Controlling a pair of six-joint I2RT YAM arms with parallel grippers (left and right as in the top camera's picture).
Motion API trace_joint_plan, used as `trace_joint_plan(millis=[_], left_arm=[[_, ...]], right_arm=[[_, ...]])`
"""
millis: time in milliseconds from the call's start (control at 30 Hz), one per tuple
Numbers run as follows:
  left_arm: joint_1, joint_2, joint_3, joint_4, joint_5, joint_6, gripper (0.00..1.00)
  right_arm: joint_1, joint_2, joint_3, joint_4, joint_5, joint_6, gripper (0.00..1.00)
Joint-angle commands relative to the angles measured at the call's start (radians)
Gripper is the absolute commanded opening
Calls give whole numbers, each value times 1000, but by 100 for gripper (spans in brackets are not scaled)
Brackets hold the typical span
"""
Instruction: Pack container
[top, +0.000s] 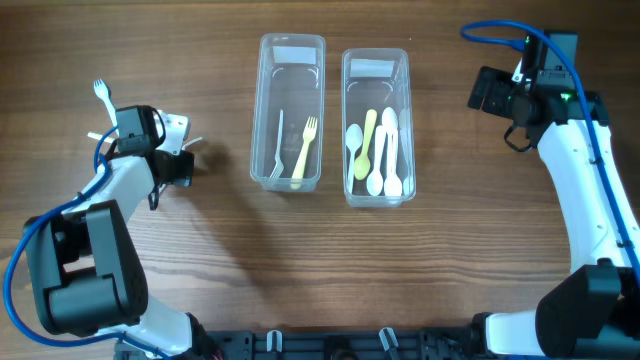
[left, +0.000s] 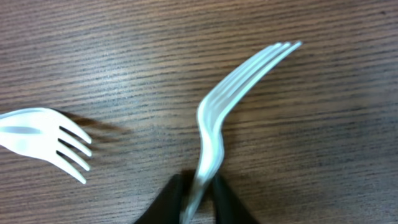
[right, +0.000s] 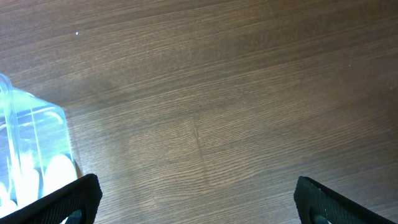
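Observation:
My left gripper (left: 199, 185) is shut on the handle of a white plastic fork (left: 233, 84), held just above the table with its tines pointing away. A white fork (left: 43, 140) lies on the wood beside it; it also shows in the overhead view (top: 103, 95). In the overhead view the left gripper (top: 178, 163) is left of two clear containers. The left container (top: 291, 50) holds a yellow fork (top: 306, 148) and a white fork. The right container (top: 376, 58) holds several white and yellow spoons (top: 384, 150). My right gripper (right: 199, 202) is open and empty over bare wood, right of the containers.
A corner of the right container (right: 34, 143) shows at the left edge of the right wrist view. The right arm (top: 575, 160) stretches along the table's right side, the left arm (top: 95, 230) along the left side.

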Motion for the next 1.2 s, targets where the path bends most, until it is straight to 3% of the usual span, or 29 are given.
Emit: trace_joint_plan(millis=[0, 167, 333, 500, 600, 867, 933, 967, 1000, 1100, 1167], left_arm=[[3, 19, 4, -8, 1, -50, 5], [-59, -104, 58, 24, 0, -68, 4], [-154, -295, 145, 29, 8, -269, 4], [-359, -494, 145, -49, 76, -475, 4], [-475, -479, 145, -52, 74, -602, 4], [-550, -262, 145, 5, 39, -702, 6], [-550, -237, 145, 29, 42, -700, 34], [-550, -238, 145, 46, 42, -700, 54], [-549, -247, 145, 78, 42, -700, 65], [-517, -312, 146, 93, 39, -700, 68], [-463, -381, 146, 18, -63, -701, 62]], right_arm=[[-2, -25, 13, 2, 5, -12, 100], [-2, -25, 13, 2, 5, -12, 100], [-2, -25, 13, 2, 5, -12, 100], [-2, -25, 13, 2, 5, -12, 100], [-2, -25, 13, 2, 5, -12, 100], [-2, -25, 13, 2, 5, -12, 100], [-2, -25, 13, 2, 5, -12, 100], [-2, -25, 13, 2, 5, -12, 100], [-2, -25, 13, 2, 5, -12, 100], [-2, -25, 13, 2, 5, -12, 100], [-2, -25, 13, 2, 5, -12, 100]])
